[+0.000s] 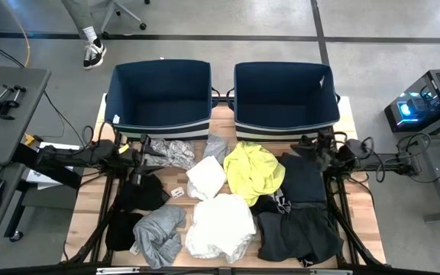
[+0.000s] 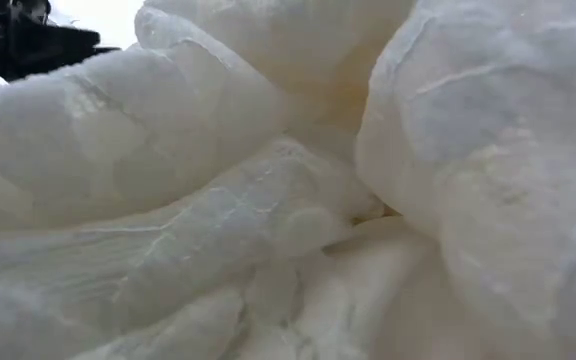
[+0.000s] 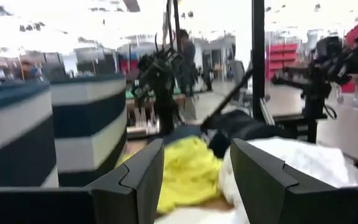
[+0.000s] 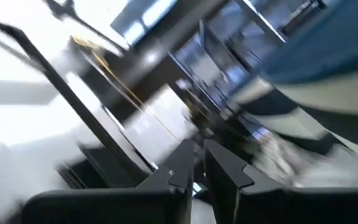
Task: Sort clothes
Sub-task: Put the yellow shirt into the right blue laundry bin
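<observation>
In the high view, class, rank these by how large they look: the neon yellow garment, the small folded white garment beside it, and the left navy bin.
1. Left navy bin, clearly the largest.
2. Neon yellow garment.
3. Small folded white garment, the smallest.

The bin's walls rise toward the camera, which slightly enlarges it, but the order holds.

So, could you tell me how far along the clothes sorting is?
Nothing is sorted: both navy bins show bare inside. The left gripper is open and empty; the right gripper holds nothing. The neon yellow garment and the other clothes lie on the table.
</observation>
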`<state>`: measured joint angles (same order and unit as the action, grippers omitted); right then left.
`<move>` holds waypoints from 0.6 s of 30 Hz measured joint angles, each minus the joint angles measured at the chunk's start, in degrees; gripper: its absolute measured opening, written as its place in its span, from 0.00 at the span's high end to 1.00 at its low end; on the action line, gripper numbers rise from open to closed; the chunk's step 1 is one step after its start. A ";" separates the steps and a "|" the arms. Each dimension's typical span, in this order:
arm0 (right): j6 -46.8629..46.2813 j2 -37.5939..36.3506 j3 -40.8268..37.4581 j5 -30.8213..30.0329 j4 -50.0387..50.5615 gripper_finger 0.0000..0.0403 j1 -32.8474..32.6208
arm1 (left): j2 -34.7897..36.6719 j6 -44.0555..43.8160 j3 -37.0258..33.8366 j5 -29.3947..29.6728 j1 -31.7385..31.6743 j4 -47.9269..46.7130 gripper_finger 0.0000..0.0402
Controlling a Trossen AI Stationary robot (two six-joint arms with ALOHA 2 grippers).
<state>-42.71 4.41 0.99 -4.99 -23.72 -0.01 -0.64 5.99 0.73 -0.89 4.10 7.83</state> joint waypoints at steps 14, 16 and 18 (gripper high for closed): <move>11.31 16.19 37.84 17.71 44.36 0.93 -2.68 | -0.10 -5.93 0.00 0.33 0.00 -0.21 0.58; 12.08 21.68 43.91 19.02 54.73 0.93 -3.31 | -0.16 -5.89 0.00 0.31 0.00 -0.37 0.58; 12.92 27.43 48.95 19.08 63.17 0.93 -4.14 | -0.16 -5.89 0.00 0.31 0.00 -0.26 0.58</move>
<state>-29.78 31.84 49.94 14.09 39.45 -4.15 -0.80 0.10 0.73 -0.58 4.10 7.57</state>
